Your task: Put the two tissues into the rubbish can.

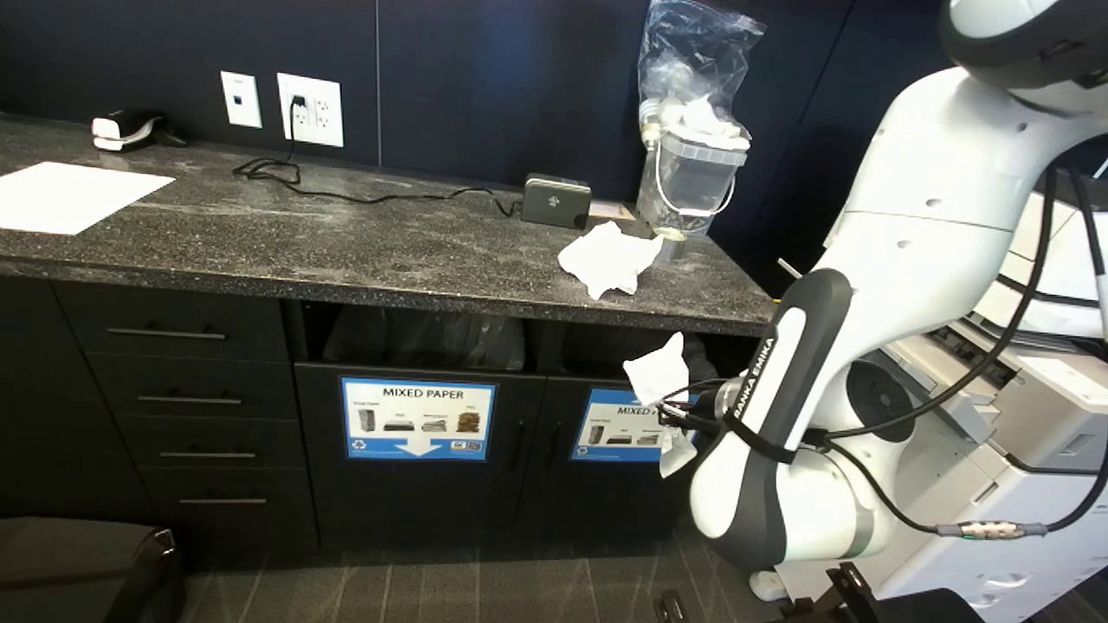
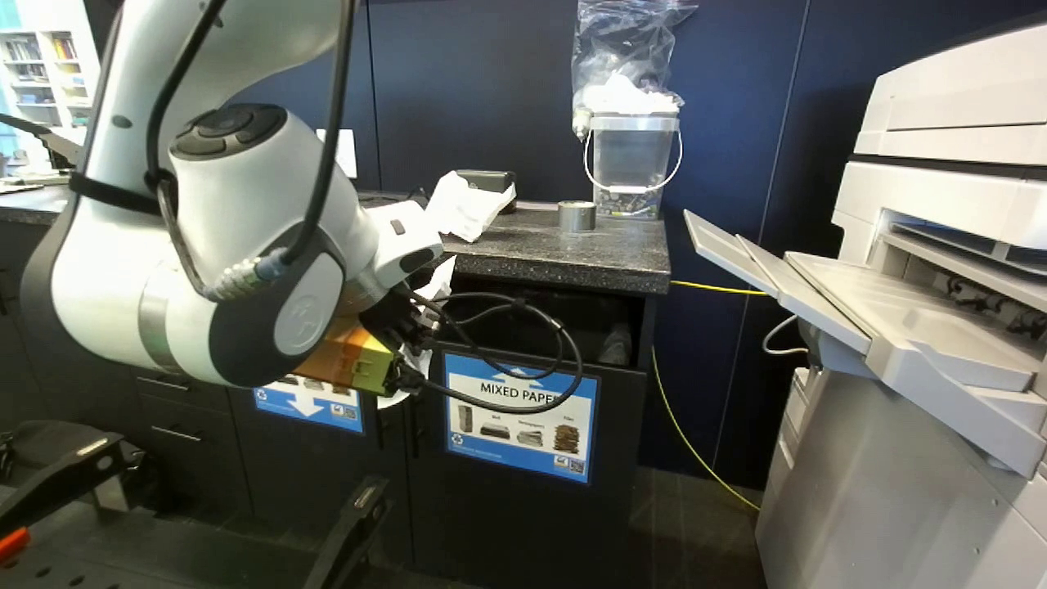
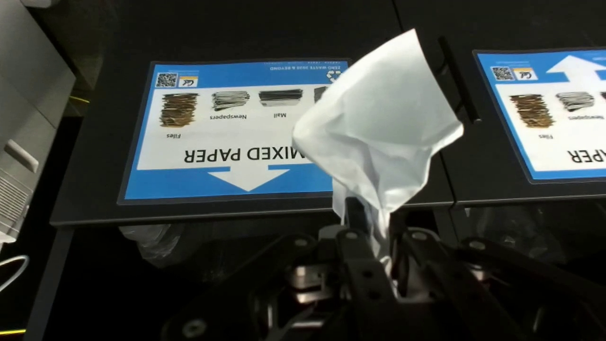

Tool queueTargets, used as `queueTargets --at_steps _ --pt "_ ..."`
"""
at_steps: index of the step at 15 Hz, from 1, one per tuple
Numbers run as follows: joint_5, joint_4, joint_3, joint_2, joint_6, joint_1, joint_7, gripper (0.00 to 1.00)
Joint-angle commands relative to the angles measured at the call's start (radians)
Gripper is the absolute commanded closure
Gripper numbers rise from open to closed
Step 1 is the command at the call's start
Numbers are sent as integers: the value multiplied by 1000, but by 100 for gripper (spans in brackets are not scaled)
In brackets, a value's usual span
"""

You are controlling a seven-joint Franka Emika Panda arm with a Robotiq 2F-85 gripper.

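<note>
One crumpled white tissue (image 1: 610, 260) lies on the countertop near its front edge; it also shows in an exterior view (image 2: 466, 206). My gripper (image 3: 374, 227) is shut on the other tissue (image 3: 383, 123), which sticks out past the fingertips; this held tissue shows in an exterior view (image 1: 658, 372). The gripper is below the counter, in front of the cabinet door beside the printer, near its open bin slot (image 2: 540, 319). A twin slot (image 1: 415, 333) is beside it. Both signs read MIXED PAPER, so I cannot tell which slot is the rubbish can.
A clear bucket (image 2: 630, 151) under a plastic bag, a tape roll (image 2: 577, 216) and a small dark box (image 1: 556, 201) stand on the counter. A flat white sheet (image 1: 78, 195) lies farther along. A printer (image 2: 900, 393) with protruding trays stands beside the cabinet.
</note>
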Motion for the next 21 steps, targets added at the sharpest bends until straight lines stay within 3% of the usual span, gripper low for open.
queueTargets --at_steps 1,2,9,21 --pt "5 93 -7 120 112 23 12 88" --pt "11 137 -5 102 53 26 12 88" --pt "27 316 -5 257 96 34 18 88" --pt "179 660 2 431 85 59 40 88"
